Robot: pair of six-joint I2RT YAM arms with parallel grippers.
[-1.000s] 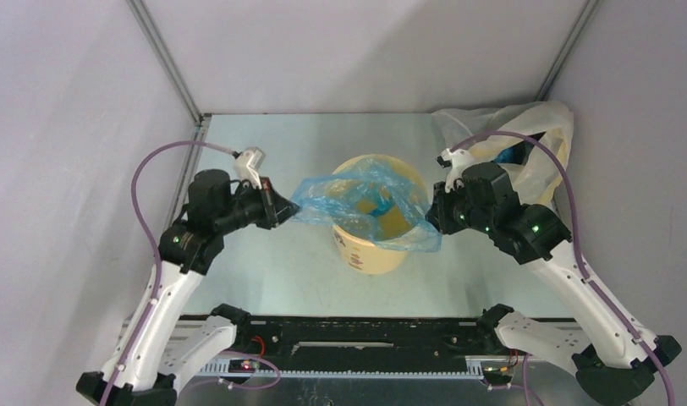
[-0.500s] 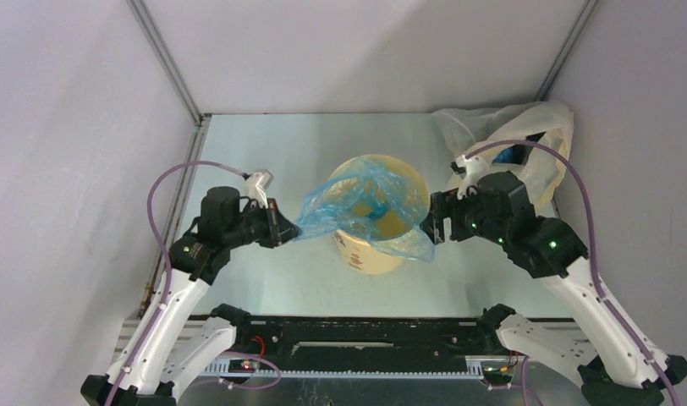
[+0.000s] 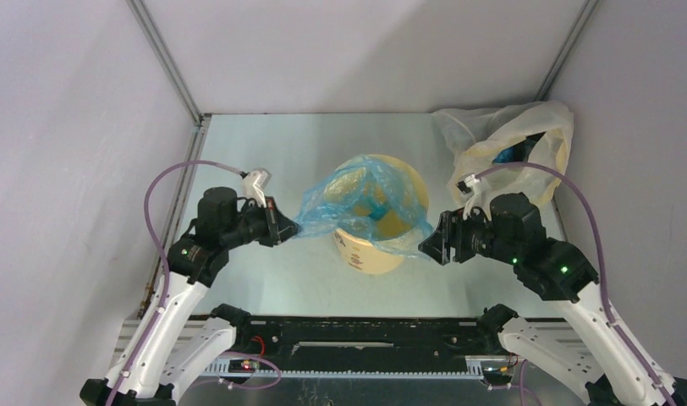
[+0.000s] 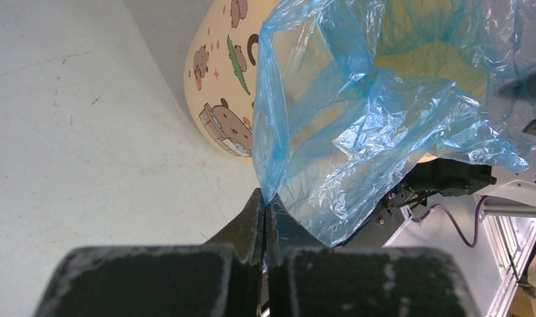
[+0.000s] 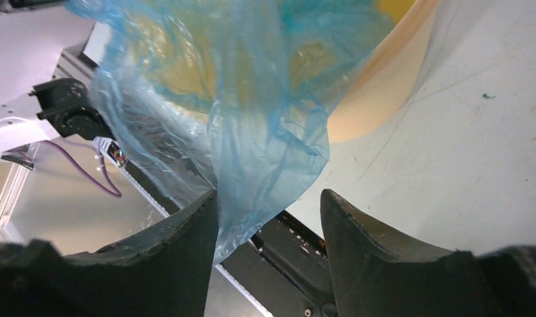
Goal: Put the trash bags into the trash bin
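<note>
Bench [image 3: 264, 152]: pale grey-green surface, boxed in by plain white walls.
Trash bin [image 3: 367, 255]: yellow-orange bucket stood upright on the bench, cartoon bears and a crocodile printed on its side.
Trash bag [image 3: 357, 196]: blue film lay spread over the bin's mouth, partly sagging inside, with a loose corner past the rim on the bin's right.
Left hand [image 3: 281, 227]: just left of the bin, fingers pinched tight on the bag's edge.
Right hand [image 3: 427, 246]: just right of the bin, fingers apart, the loose corner hanging between them unclamped.
Pale bag [image 3: 526, 135]: slumped behind and right of the bin.
</note>
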